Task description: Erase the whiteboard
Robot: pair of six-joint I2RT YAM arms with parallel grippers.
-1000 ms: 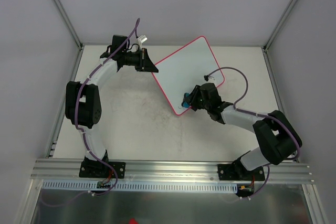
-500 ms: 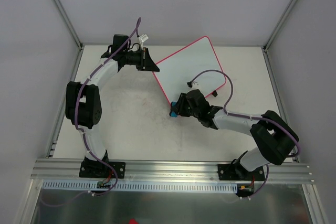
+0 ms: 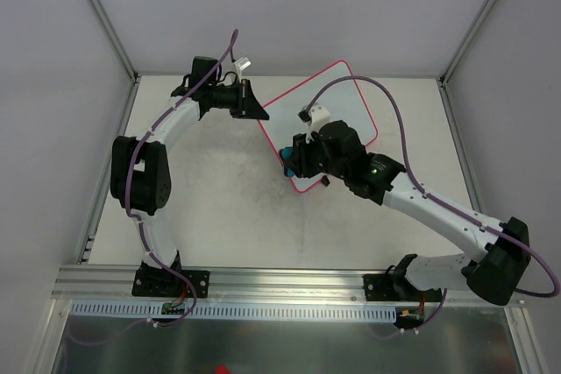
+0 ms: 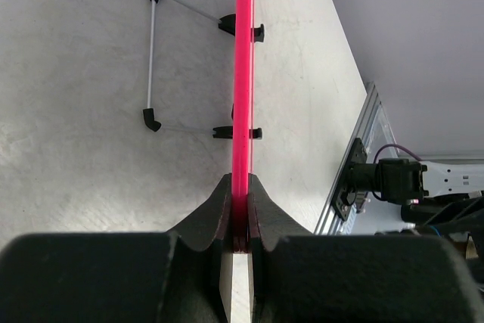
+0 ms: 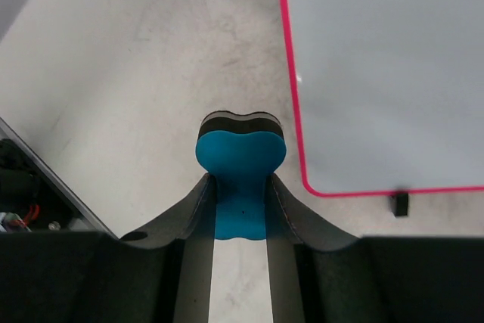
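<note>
The whiteboard (image 3: 329,98), white with a pink-red rim, lies tilted at the back middle of the table, and no marks show on it. My left gripper (image 3: 256,113) is shut on its left corner. In the left wrist view the rim (image 4: 243,73) runs edge-on into my closed gripper (image 4: 240,221). My right gripper (image 3: 292,162) is shut on the blue bone-shaped eraser (image 3: 285,161) and holds it just off the board's near-left edge. In the right wrist view the eraser (image 5: 240,160) sits in my gripper (image 5: 240,198) above bare table, left of the board's corner (image 5: 386,73).
A thin wire stand with black feet (image 4: 153,58) lies on the table under the board. A small black foot (image 5: 401,203) shows by the board's rim. An aluminium rail (image 3: 289,282) runs along the near edge. White walls enclose the table.
My right arm swept the eraser left across the board's near corner and off its edge, then rose and extended. My left gripper stayed shut on the board.
</note>
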